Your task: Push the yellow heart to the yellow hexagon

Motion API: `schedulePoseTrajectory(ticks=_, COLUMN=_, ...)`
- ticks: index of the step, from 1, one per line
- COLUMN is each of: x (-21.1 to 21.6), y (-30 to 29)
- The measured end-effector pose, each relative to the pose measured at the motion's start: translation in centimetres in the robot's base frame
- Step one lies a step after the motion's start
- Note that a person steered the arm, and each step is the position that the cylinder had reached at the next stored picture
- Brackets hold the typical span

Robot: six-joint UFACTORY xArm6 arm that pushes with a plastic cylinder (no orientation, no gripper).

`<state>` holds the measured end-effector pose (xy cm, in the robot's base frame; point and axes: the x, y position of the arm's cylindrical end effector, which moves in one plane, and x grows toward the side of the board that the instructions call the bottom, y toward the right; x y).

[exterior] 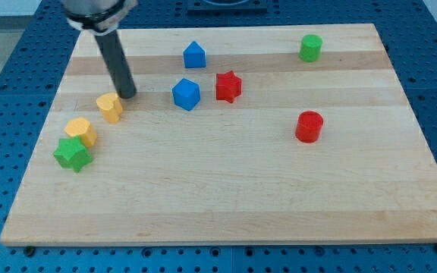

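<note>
The yellow heart [110,108] lies on the wooden board at the view's left. The yellow hexagon [80,132] lies just below and left of it, a small gap between them. My tip [127,95] stands on the board just above and right of the yellow heart, very close to it or touching its upper right edge. The dark rod rises from there toward the view's top left.
A green star [72,154] touches the yellow hexagon's lower left. A blue cube [186,93] and a red star [228,86] sit mid-board, a blue house-shaped block [194,54] above them. A green cylinder [310,47] is top right, a red cylinder [309,126] right of centre.
</note>
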<state>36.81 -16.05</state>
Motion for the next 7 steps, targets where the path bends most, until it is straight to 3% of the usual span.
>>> schedulePoseTrajectory(ticks=1, x=0.8, y=1.7)
schedulePoseTrajectory(ticks=3, x=3.7, y=-2.7)
schedulePoseTrajectory(ticks=7, x=0.2, y=-3.0)
